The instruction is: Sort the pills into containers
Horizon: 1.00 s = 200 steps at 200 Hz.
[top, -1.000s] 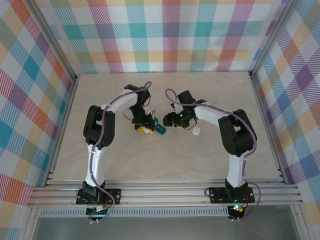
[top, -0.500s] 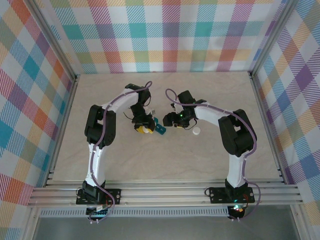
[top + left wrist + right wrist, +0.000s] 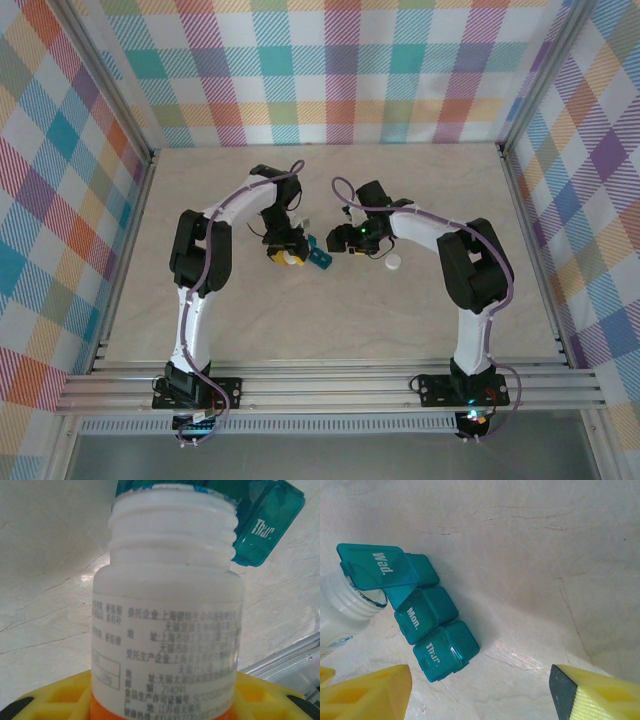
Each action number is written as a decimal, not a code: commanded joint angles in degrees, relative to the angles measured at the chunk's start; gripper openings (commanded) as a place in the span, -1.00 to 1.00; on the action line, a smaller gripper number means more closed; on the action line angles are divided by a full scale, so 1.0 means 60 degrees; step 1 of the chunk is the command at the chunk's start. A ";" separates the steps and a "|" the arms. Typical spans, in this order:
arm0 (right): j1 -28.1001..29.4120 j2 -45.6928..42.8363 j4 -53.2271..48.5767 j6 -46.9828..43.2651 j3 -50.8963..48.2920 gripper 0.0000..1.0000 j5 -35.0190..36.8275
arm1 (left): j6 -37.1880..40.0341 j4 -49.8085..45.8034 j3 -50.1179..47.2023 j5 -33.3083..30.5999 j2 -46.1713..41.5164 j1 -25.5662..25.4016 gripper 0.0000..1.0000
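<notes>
My left gripper [image 3: 289, 256] is shut on an uncapped white bottle [image 3: 165, 630] with an orange band, gripped low between the yellow fingers [image 3: 55, 700]. Its threaded mouth is tipped against the teal containers [image 3: 427, 615], a strip of three joined boxes. The "Wed" lid [image 3: 377, 567] stands open beside the bottle mouth [image 3: 350, 607]. The "Mon" and "Thur" lids are shut. My right gripper [image 3: 480, 690] is open just right of the strip, with bare table between its fingers. In the top view the containers [image 3: 319, 258] lie between both grippers. No pills are in sight.
A white bottle cap [image 3: 393, 262] lies on the beige table [image 3: 330, 320] right of my right gripper [image 3: 350, 240]. Checked walls enclose the table on three sides, and a metal rail [image 3: 330, 385] runs along the near edge.
</notes>
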 commanded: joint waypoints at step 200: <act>-0.0149 -0.0001 0.0166 0.0112 0.0035 0.49 -0.0193 | 0.0261 -0.0917 0.1100 -0.0504 0.0764 -0.0272 -1.00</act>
